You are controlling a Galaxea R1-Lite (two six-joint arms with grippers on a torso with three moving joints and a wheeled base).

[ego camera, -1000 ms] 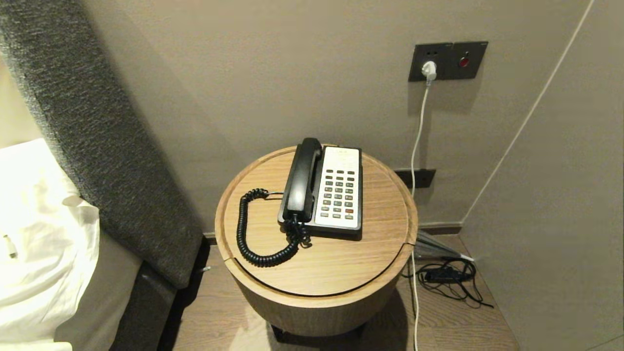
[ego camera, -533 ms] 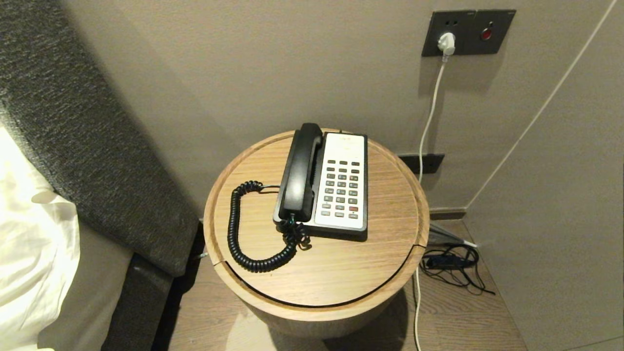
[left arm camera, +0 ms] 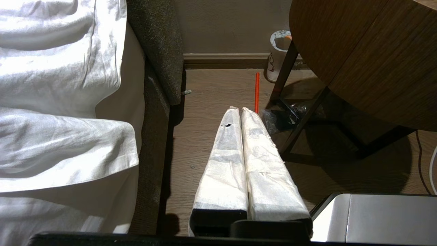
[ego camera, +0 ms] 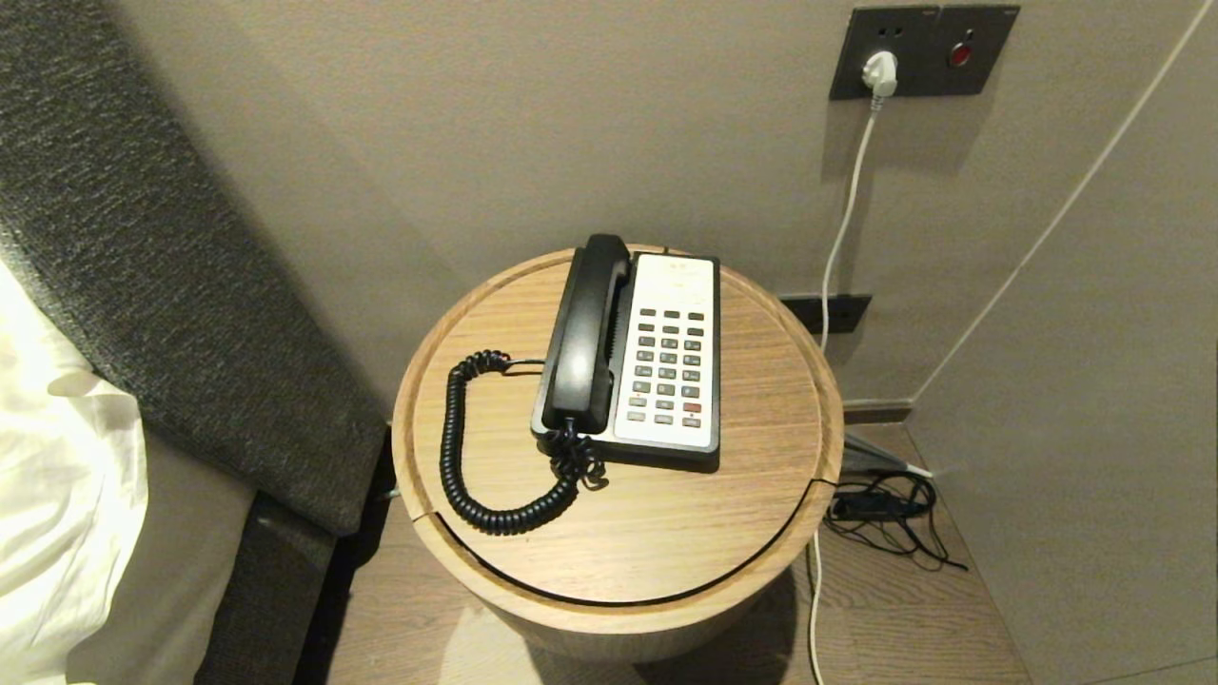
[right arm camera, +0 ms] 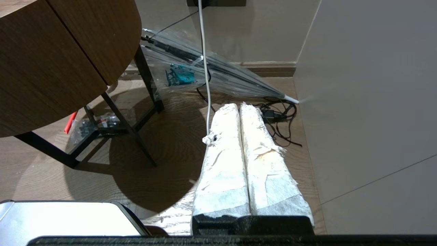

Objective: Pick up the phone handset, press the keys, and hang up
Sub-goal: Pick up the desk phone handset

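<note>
The black phone handset (ego camera: pixel 582 333) lies in its cradle on the left side of the black-and-white phone base (ego camera: pixel 666 276), its coiled cord (ego camera: pixel 466 447) looping over the round wooden table (ego camera: pixel 628 542). The keys (ego camera: pixel 666 366), dark grey with one red, sit in the white faceplate. Neither gripper appears in the head view. My left gripper (left arm camera: pixel 240 109) hangs high over the floor between the bed and the table, white-wrapped fingers pressed together, empty. On the other side of the table my right gripper (right arm camera: pixel 239 105) also points at the floor, shut and empty.
A grey headboard (ego camera: pixel 171 285) and white bedding (ego camera: pixel 57 495) lie left of the table. Wall plates (ego camera: pixel 923 52) hold a white plug and cable (ego camera: pixel 842 228). A folded clear umbrella (right arm camera: pixel 218 75) and black cables (right arm camera: pixel 280 116) lie on the floor at the right wall. A cup (left arm camera: pixel 278 54) stands under the table.
The whole head view has shifted: the camera has moved nearer and looks more steeply down, so the table and phone appear larger. The phone itself has not moved.
</note>
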